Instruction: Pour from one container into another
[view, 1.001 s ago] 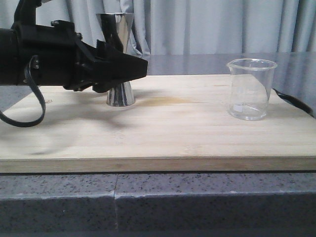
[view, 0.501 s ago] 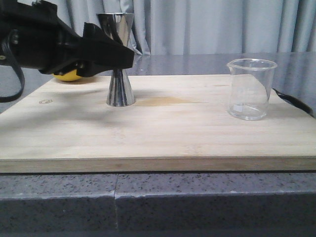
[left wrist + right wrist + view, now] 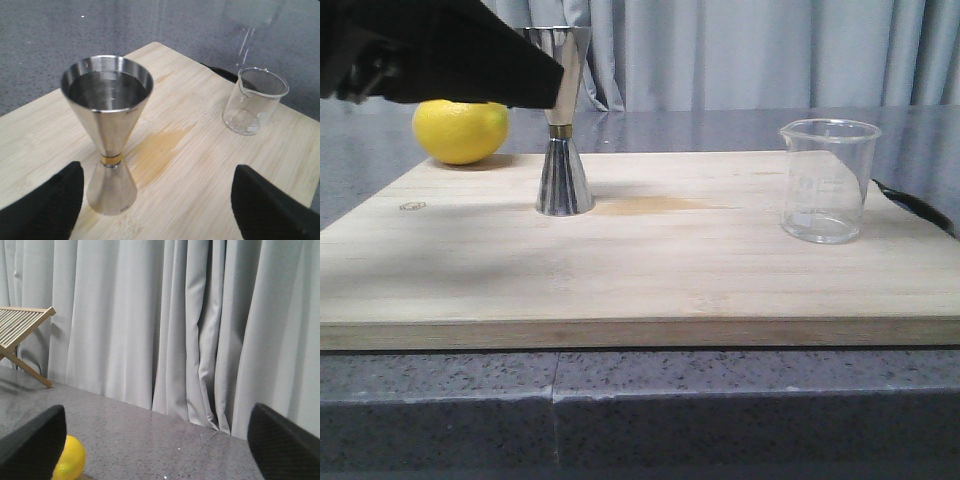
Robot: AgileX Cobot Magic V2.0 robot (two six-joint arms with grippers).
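Front view: the left gripper (image 3: 535, 85) hangs above the wooden board (image 3: 650, 260) at the upper left, its dark tip level with the upper cone of the steel jigger (image 3: 560, 125) and overlapping it. A lemon (image 3: 460, 130) lies below the gripper, at the board's far left corner. The glass beaker (image 3: 828, 180) stands upright on the board, well apart from the gripper on the jigger's far side; a faint stain (image 3: 655, 206) marks the wood just beside the jigger's base.

Left wrist view: the fingertips (image 3: 45, 205) are spread wide — released, grasping nothing. The jigger (image 3: 107, 130) stands upright nearer one fingertip, untouched, with the beaker (image 3: 254, 100) farther out.

Right wrist view: the right gripper (image 3: 160, 440) is likewise spread and empty, facing a curtain (image 3: 175, 320); the lemon (image 3: 67, 460) shows beside one fingertip — a slatted wooden rack (image 3: 22, 335) stands beyond.
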